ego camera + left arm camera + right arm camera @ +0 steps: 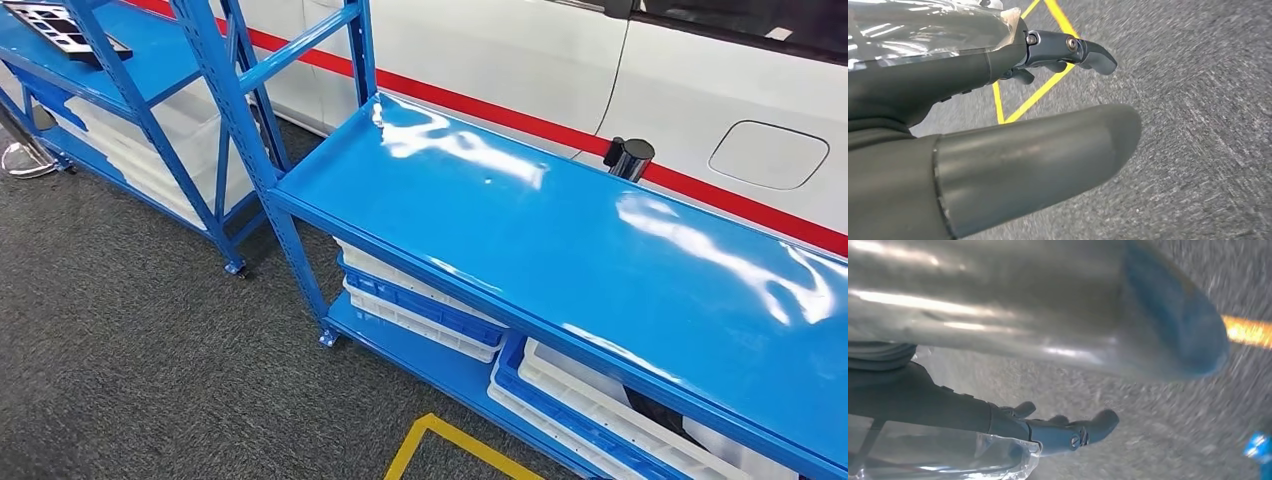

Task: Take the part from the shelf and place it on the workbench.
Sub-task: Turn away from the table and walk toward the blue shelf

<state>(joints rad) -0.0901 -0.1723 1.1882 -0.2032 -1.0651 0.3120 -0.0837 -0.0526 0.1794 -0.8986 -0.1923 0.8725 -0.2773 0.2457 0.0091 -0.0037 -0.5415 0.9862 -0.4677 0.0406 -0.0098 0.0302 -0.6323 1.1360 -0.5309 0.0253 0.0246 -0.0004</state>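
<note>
- A white car body with a red barrier belt in front of it fills the far side, just behind the blue racks
- The near blue rack's glossy top shelf stretches from centre to the right, bare apart from glare; white and blue crates sit stacked on its lower shelf
- A second blue shelf stands to the far left, and on it lies the part, a dark, flat, compartmented piece, cut off by the frame edge so we cannot judge its long axis
- The grey carpet floor carries yellow tape near us
- Our left hand hangs over the carpet, fingers loosely extended and holding nothing
- Our right hand hangs likewise, fingers apart and empty, though the view is blurred
- The part lies far left of both hands and well apart from them, so we judge the left hand is nearer and that we must turn and step left before any reach
</note>
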